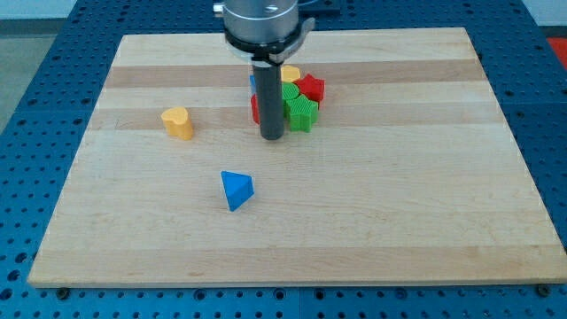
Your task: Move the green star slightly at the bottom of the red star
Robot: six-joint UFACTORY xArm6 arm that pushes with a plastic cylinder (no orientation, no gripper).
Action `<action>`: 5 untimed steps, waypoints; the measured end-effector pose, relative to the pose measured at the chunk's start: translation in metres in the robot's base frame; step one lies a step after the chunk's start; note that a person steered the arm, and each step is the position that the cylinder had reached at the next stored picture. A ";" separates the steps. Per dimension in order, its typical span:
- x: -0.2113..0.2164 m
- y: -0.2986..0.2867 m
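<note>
The small green plastic star block [301, 112] sits in a tight cluster near the view's top centre of the wooden board [399, 221], just below and slightly left of the small red plastic star block [311, 87], and the two appear to touch. I judge the green star light, rigid and fairly slick on the smooth wood, so a gentle push should slide it easily. Its points could make it spin if I press off-centre. I have no pincer to open or close and I hold nothing; I only have a straight dark rod, so "taking hold" means pressing on a flat flank between two points.

My tip [272, 139] rests on the board just left of the green star, at its lower left edge, very close or touching; I cannot tell which.

Packed around it are a yellow block [290, 73] at the top of the cluster, a red block [255, 109] and a sliver of a blue block [253, 81], both largely hidden behind my rod. A careless shove could drag these along.

Well apart, a yellow heart-shaped block [178, 122] lies toward the view's left, and a blue triangular block [236, 190] sits lower down, nearer the view's bottom.
</note>
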State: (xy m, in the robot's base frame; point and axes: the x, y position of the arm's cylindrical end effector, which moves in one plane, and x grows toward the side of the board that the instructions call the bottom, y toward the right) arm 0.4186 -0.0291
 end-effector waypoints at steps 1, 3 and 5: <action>0.000 0.010; 0.000 0.032; 0.000 0.035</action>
State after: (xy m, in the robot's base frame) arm 0.4186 0.0064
